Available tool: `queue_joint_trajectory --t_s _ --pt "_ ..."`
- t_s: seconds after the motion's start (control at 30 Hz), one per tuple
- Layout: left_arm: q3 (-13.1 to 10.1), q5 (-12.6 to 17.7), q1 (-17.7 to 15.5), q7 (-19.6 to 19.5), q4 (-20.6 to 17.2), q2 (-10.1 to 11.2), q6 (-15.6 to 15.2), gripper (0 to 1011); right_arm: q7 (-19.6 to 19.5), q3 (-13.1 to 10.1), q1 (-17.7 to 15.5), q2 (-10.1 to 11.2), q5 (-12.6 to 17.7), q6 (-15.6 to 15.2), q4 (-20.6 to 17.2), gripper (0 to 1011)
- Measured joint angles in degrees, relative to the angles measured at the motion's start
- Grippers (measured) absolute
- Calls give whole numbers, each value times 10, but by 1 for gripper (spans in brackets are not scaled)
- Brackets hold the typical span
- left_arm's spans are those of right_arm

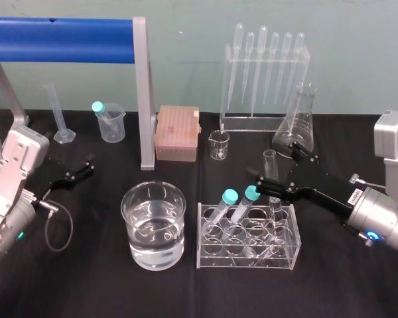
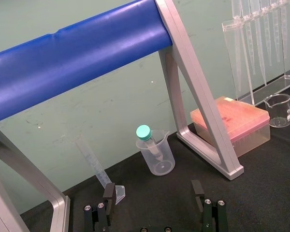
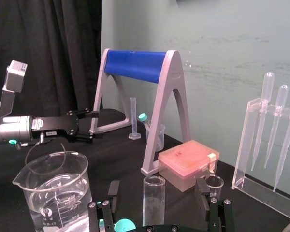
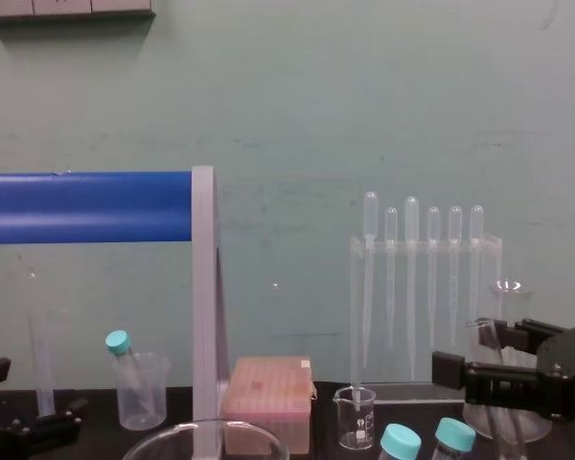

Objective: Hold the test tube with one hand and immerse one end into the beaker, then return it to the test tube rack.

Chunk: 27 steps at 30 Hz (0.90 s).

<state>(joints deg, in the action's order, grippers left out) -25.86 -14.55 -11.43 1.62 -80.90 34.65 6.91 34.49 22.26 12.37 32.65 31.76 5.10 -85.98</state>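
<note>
The test tube (image 1: pixel 272 189) stands upright in a back slot of the clear test tube rack (image 1: pixel 247 255), right of two teal-capped tubes (image 1: pixel 229 199). My right gripper (image 1: pixel 273 165) reaches in from the right and straddles the tube's upper part. In the right wrist view the test tube (image 3: pixel 153 200) rises between the two fingers (image 3: pixel 113 191) with a gap on each side, so the right gripper (image 3: pixel 157 193) is open. The beaker (image 1: pixel 153 225), wide and part full of water, stands left of the rack. My left gripper (image 1: pixel 86 169) rests open at the far left, holding nothing.
A blue-barred grey stand (image 1: pixel 143 99) spans the back left. A pink tip box (image 1: pixel 178 132), a small glass beaker (image 1: pixel 219 144), a pipette rack (image 1: pixel 265 79) and a conical flask (image 1: pixel 298 122) line the back. A plastic beaker (image 1: pixel 111 122) and a graduated cylinder (image 1: pixel 58 112) stand under the stand's bar.
</note>
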Motion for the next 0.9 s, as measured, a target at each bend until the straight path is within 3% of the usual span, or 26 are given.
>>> queue_joint_trajectory --t_s 0.9 --pt "0 0 0 0 0 0 0 1000 -2 0 1 -1 -9 -7 2 1000"
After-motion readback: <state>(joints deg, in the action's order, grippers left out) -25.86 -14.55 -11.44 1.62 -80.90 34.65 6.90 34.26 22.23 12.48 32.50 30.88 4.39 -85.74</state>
